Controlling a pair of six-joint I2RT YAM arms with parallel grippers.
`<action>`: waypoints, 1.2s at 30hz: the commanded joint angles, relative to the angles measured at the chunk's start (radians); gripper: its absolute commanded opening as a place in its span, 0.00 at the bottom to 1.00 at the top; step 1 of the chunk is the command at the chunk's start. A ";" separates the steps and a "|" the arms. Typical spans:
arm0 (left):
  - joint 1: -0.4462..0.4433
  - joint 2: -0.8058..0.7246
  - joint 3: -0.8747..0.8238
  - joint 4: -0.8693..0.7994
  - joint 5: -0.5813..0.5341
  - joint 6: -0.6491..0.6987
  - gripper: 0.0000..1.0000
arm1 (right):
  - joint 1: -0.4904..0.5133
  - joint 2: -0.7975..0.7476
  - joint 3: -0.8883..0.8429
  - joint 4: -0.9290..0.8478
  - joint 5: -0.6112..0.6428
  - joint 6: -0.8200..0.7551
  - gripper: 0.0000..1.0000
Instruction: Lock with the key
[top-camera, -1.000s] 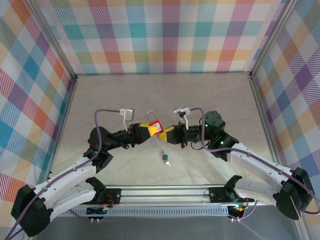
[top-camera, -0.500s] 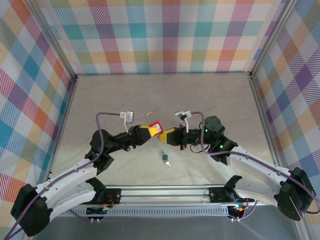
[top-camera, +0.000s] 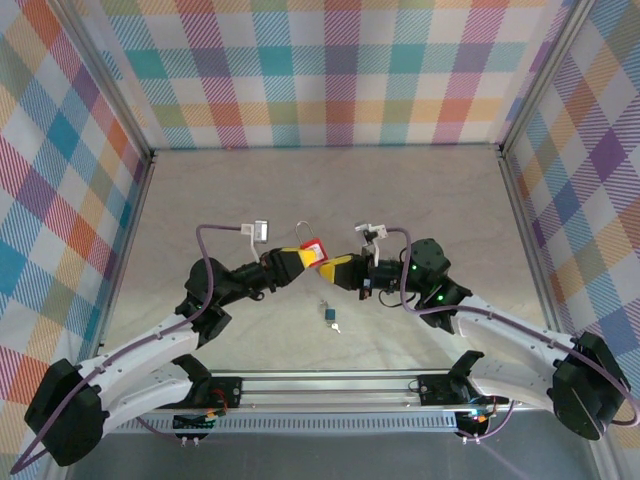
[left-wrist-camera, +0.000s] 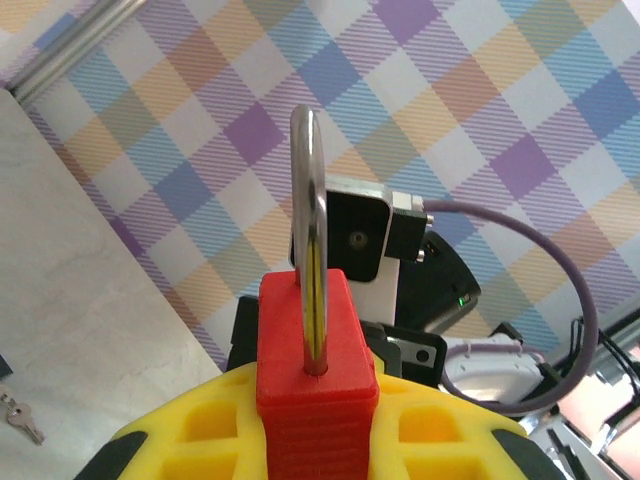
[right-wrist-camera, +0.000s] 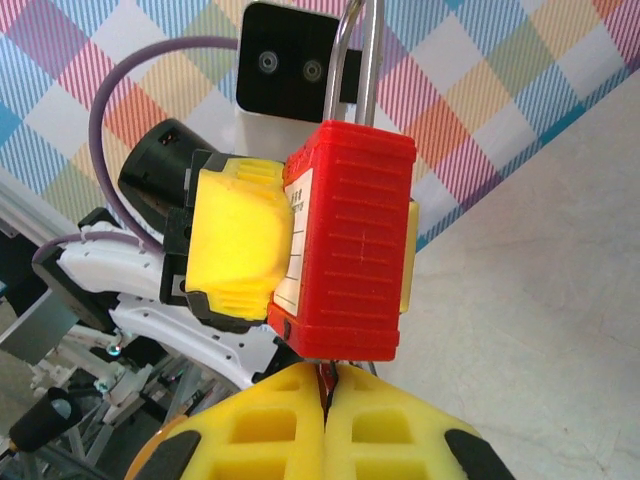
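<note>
- Right wrist view: the right claw (right-wrist-camera: 325, 398) is shut tight. A thin dark sliver, likely the key (right-wrist-camera: 325, 372), is pinched between its yellow tips and touches the underside of the lock (right-wrist-camera: 350, 240).
- The left claw (top-camera: 297, 258) clamps the lock's body from both sides and holds it in the air above the table (top-camera: 420, 200), between the two arms.
- The step looks like turning the key. The right wrist should roll about the key's own axis, with no sideways push that could bend or pull it out.
- The left clamp has to hold firm against that twist, or the body will spin with the key.
- I cannot tell whether the shackle (right-wrist-camera: 360, 60) is fully seated. If it is not, it needs pressing home before the turn.
- The lock has a red, ribbed plastic body with a white label on one side. Its steel shackle points away from the right claw.
- A small blue item with keys (top-camera: 330, 317) lies on the table below.
</note>
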 joint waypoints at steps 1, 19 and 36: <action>0.043 -0.001 0.018 0.293 -0.290 -0.059 0.00 | 0.019 0.031 -0.043 -0.039 -0.108 -0.032 0.00; 0.080 0.049 0.018 0.334 -0.331 -0.076 0.00 | 0.048 0.010 -0.120 0.032 -0.032 -0.004 0.00; 0.143 0.135 0.039 0.299 -0.356 -0.038 0.00 | 0.085 -0.202 -0.274 -0.126 0.069 -0.029 0.00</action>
